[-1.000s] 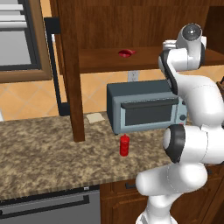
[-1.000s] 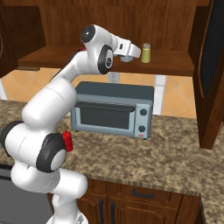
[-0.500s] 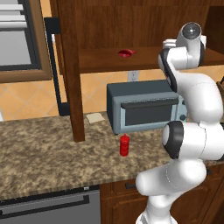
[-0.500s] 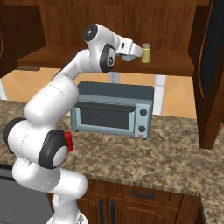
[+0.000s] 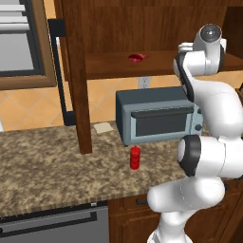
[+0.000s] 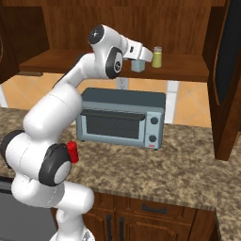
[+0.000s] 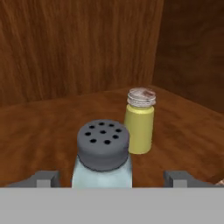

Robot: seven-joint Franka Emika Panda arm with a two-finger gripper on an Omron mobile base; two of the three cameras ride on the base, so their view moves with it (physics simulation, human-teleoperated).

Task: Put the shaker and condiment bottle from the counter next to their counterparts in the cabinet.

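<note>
1. Left base view: the red condiment bottle (image 5: 135, 157) stands on the counter (image 5: 47, 166) at centre frame, in front of the toaster oven (image 5: 159, 116). A small flat red item (image 5: 136, 58) lies on the cabinet (image 5: 76, 71) shelf above it. The arm (image 5: 204, 118) rises on the right, its upper end level with the shelf.

2. Right base view: near top centre, the end effector (image 6: 141, 60) reaches over the shelf (image 6: 188, 68) with the pale blue-grey shaker (image 6: 138, 65) at its tip, just left of the yellow-green shaker (image 6: 156, 57). The pale one rests on the plank.

3. Hand view: the pale shaker sits at bottom centre. The two fingertips (image 7: 43, 178) stand wide to either side of it, with clear gaps, so the end effector is spread apart and grips nothing. The yellow-green shaker stands upright just behind and to the right, close but apart.

4. Risk, as a judgement: the fingers flank the pale shaker closely, so a crooked or sideways retreat could catch it and tip it, or push it into its yellow-green neighbour. Drawing straight back looks safest. The red bottle is yet to be moved.
</note>
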